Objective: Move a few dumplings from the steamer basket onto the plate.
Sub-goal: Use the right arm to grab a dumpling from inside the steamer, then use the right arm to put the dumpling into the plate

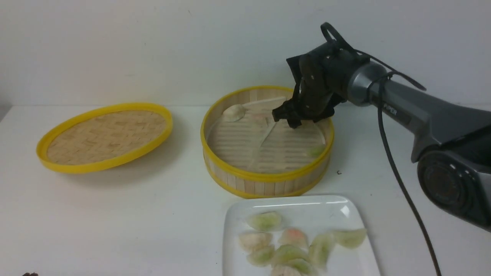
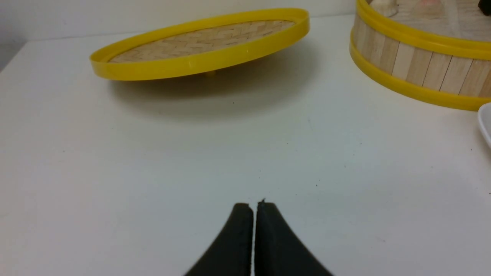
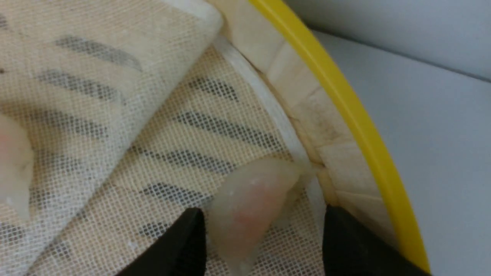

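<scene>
In front view, we saw the steamer basket (image 1: 264,177) on the table (image 1: 126,222), w/ the plate (image 1: 245,207) near it, at its 6 o'clock. Inside the basket we counted a whitish dumpling (image 1: 234,113) at 10 o'clock, a pinkish dumpling (image 1: 259,119) around 11 o'clock and a green dumpling (image 1: 315,150) at 4 o'clock. On the plate there lay several other dumplings (image 1: 293,237), mostly pale green, some of them touching. The woven lid (image 1: 103,163) was tilted, well apart from the basket, at its 9 o'clock. Our R arm (image 1: 406,99) came from 3 o'clock, and our R gripper (image 1: 301,119) was over the basket, approx. at 1 o'clock.

In L wrist view, we had our L gripper (image 2: 252,203) w/ its two tips together, only a very thin slit btwn them, and nothing was held. It was above the table, away from the lid, the basket and the plate edge.

In R wrist view, our R gripper had its tips apart, w/ an orange-pink dumpling (image 3: 251,211) btwn them, not clamped. This dumpling lay on the mesh liner (image 3: 153,134), close to the basket's wall. If one tip already touched it, we could not tell.
</scene>
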